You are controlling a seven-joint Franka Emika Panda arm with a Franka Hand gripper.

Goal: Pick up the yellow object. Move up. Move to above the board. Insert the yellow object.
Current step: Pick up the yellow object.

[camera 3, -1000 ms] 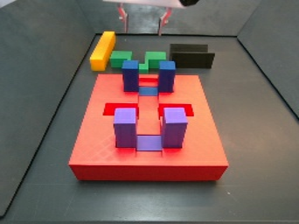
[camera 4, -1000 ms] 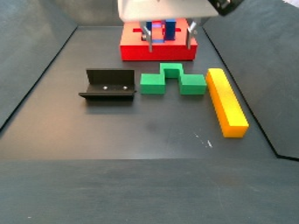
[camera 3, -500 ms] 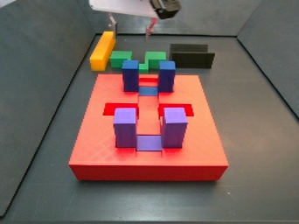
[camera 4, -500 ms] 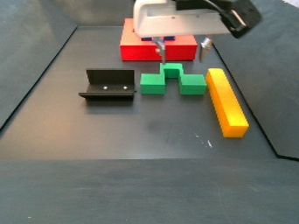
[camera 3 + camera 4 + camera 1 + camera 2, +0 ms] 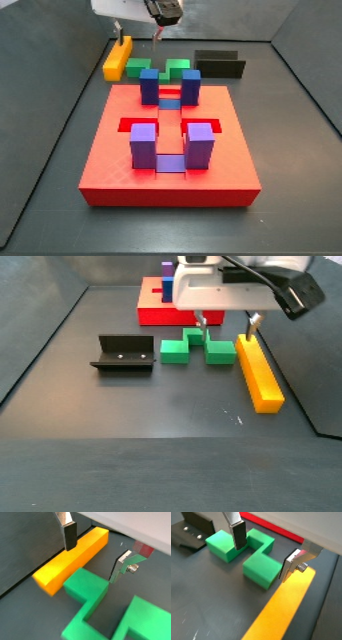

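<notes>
On the tray floor, left to right in a side view, sit the fixture (image 5: 122, 353), green blocks (image 5: 197, 348) and the yellow object (image 5: 259, 372), the gripper (image 5: 225, 324) hanging spread and empty above them, the board (image 5: 166, 313) behind

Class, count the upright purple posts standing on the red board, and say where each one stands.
2. Both purple posts stand side by side at the board's end farthest from the gripper, which hovers open above the yellow object. None seems hidden.

Even, soft light (wrist views blurry)
</notes>
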